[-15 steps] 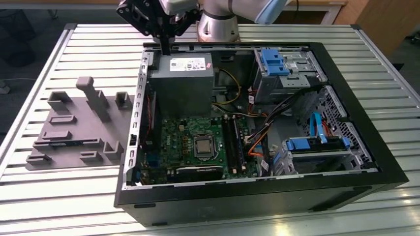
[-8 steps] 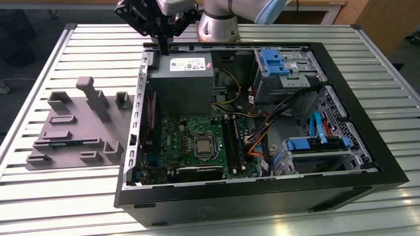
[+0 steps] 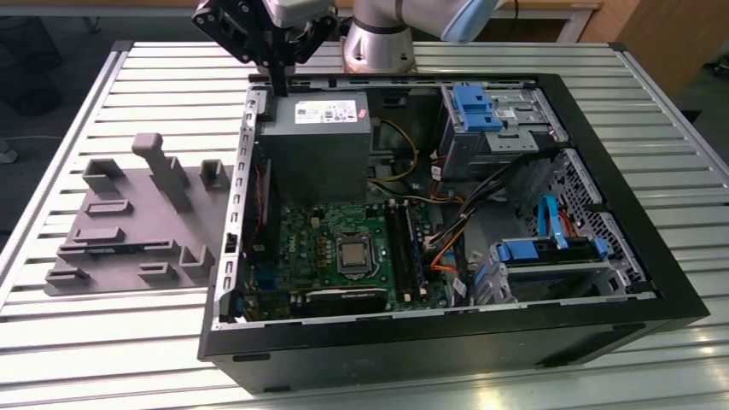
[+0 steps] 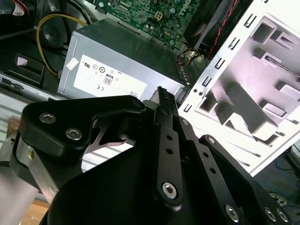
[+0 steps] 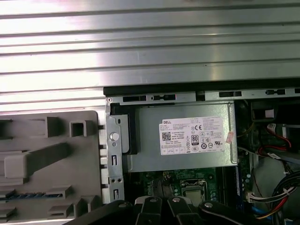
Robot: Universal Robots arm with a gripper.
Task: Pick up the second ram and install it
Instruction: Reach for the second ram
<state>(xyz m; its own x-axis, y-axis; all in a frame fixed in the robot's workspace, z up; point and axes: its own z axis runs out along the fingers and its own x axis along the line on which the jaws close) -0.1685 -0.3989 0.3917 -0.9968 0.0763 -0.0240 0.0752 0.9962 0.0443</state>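
The second ram (image 3: 118,248) is a thin blue-green stick lying in a slot of the grey moulded holder tray (image 3: 137,213), at the exterior view's left, beside the open computer case (image 3: 456,333). In the first wrist view the ram (image 5: 29,194) shows as a blue strip in the tray (image 5: 51,154). My gripper (image 3: 278,85) hangs over the case's back left corner, above the grey power supply (image 3: 313,141) and well apart from the ram. Its black fingers (image 4: 161,93) are shut together with nothing between them. The green motherboard (image 3: 330,248) with long black memory slots (image 3: 405,248) lies inside the case.
The slatted metal table (image 3: 148,85) carries case and tray. Blue drive cages (image 3: 479,107) (image 3: 547,248) and orange and yellow cables (image 3: 445,248) crowd the case's right half. The case's metal wall (image 5: 112,154) stands between tray and power supply (image 5: 183,136). The arm's base (image 3: 381,43) rises behind.
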